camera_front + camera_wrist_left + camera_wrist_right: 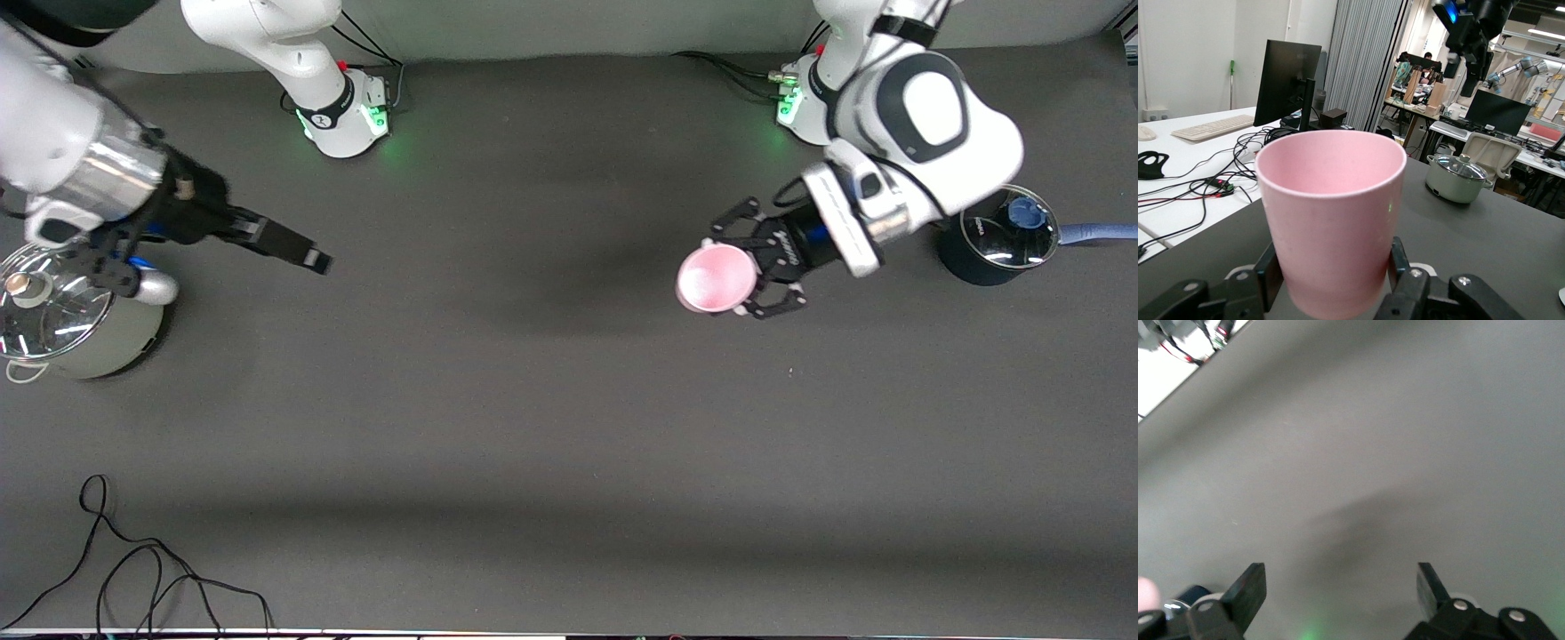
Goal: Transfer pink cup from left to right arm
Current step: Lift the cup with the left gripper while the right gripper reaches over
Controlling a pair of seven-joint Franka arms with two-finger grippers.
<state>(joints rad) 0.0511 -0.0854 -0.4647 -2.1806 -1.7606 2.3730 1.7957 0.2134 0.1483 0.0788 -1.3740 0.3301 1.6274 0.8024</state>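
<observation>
The pink cup [716,278] is held in the air over the table toward the left arm's end, its open mouth showing to the front camera. My left gripper [725,277], black and skeletal, is shut on the cup's lower body. In the left wrist view the cup [1331,213] fills the middle and both fingers [1399,260] press its sides. My right gripper [307,253], with flat straight fingers, hangs over the table toward the right arm's end, well apart from the cup. It is open and empty in the right wrist view [1341,587], with only bare table between its fingers [1248,590].
A silver pot with a glass lid [62,320] stands under the right arm's wrist and also shows in the left wrist view [1457,179]. A dark pot with a glass lid and a blue handle [1000,236] stands beside the left arm. A black cable [133,569] lies by the near edge.
</observation>
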